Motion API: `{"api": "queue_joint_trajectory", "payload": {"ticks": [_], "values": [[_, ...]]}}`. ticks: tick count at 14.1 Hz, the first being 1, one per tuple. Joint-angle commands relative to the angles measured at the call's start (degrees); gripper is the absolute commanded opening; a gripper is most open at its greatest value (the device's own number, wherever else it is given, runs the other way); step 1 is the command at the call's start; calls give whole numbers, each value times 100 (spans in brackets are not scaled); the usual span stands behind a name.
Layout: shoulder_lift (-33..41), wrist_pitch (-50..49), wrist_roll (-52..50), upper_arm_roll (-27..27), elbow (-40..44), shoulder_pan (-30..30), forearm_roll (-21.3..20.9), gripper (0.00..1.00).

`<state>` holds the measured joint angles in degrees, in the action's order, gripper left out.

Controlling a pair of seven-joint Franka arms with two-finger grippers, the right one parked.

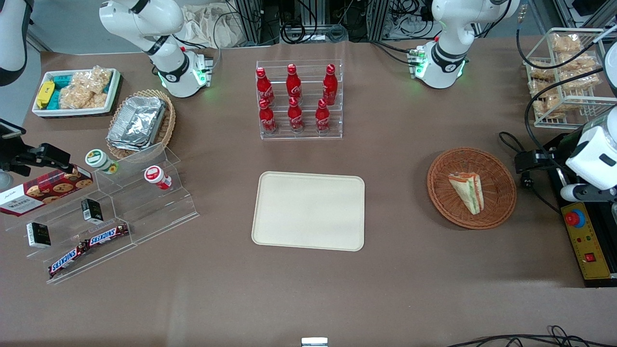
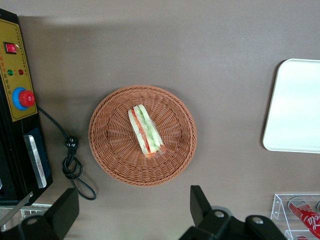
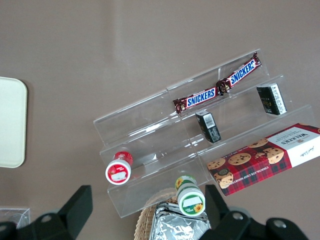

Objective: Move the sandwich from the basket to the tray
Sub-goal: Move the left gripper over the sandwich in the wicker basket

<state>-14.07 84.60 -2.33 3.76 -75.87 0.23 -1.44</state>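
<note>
Sandwich (image 1: 466, 192): a wrapped triangular wedge, pale bread with green and orange-red layers, lay inside the basket at the right of the front frame, its point aimed toward the lower edge of that frame.

Basket (image 1: 496, 173): the round reddish-brown wicker basket sat on the brown tabletop (image 1: 395, 279), toward the working arm's end, well apart from the tray.

Tray (image 1: 308, 210): the cream rectangular tray rested flat at the centre of the front frame, nothing on it.

End effector (image 2: 132, 212): the left arm's end effector hung above the tabletop beside the basket, its two black fingers (image 2: 202, 202) spread wide and holding nothing; the sandwich and basket showed whole in the wrist view, untouched.

Control box (image 1: 585, 246): a yellow-faced box with a red button stood at the right edge of the front frame, near the basket.

Cola bottles (image 1: 294, 99): six red bottles stood in a clear acrylic rack, above the tray in the front frame and farther from the front camera.

Snack stand (image 1: 111, 226): clear tiered steps at the lower left of the front frame carried two Snickers bars (image 1: 89, 248).
</note>
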Motion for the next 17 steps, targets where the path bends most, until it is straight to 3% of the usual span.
{"api": "queue_joint_trajectory", "payload": {"ticks": [1,9,17], "values": [[-26,-172,-30,11,99,-5,-67,99],[-43,-260,31,-7,90,21,-50,99],[140,-59,49,-16,-559,205,-41,99]]}}
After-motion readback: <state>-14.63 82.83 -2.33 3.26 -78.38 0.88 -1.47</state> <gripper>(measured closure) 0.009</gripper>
